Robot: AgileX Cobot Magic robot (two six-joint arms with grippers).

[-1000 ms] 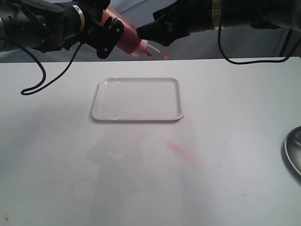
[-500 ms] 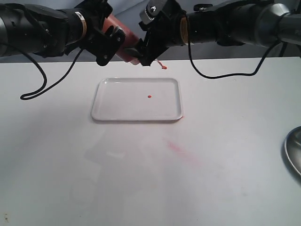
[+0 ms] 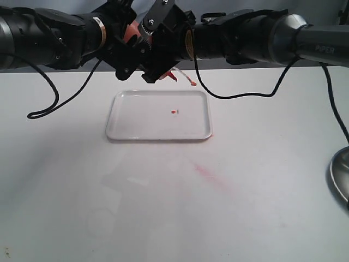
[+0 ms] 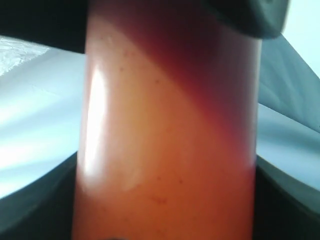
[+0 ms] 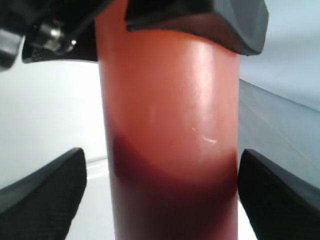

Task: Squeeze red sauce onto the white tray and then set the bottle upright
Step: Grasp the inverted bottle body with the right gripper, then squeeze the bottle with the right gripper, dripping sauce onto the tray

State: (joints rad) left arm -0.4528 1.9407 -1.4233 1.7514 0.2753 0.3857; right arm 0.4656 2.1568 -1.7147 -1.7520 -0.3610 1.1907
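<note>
The left gripper (image 3: 126, 54) is clamped on the bottle (image 4: 165, 140), a translucent plastic cylinder stained orange and darker red at one end. The right gripper (image 5: 162, 165) is set astride the same bottle with its black fingers (image 5: 45, 195) spread to either side. A thin gap is seen at one finger, so it appears unclosed.

The bottle is held tilted above the 12 o'clock rim of the white tray (image 3: 125, 128), with the nozzle (image 3: 170, 75) pointed toward 4 o'clock and the tethered cap (image 3: 192, 84) dangling. One glossy bead of red sauce (image 3: 173, 112) lies on the smooth, round-cornered tray, slightly toward 3 o'clock of its centre.

Compared with half a second ago, the right gripper is shifted from the nozzle toward 9 o'clock, onto the body. The bead is slightly wider.

A pale pink smear (image 3: 210, 176) is seen on the matte table (image 3: 82, 191) at 5 o'clock from the tray. "PiPER" is read on the right arm (image 3: 322, 46).
</note>
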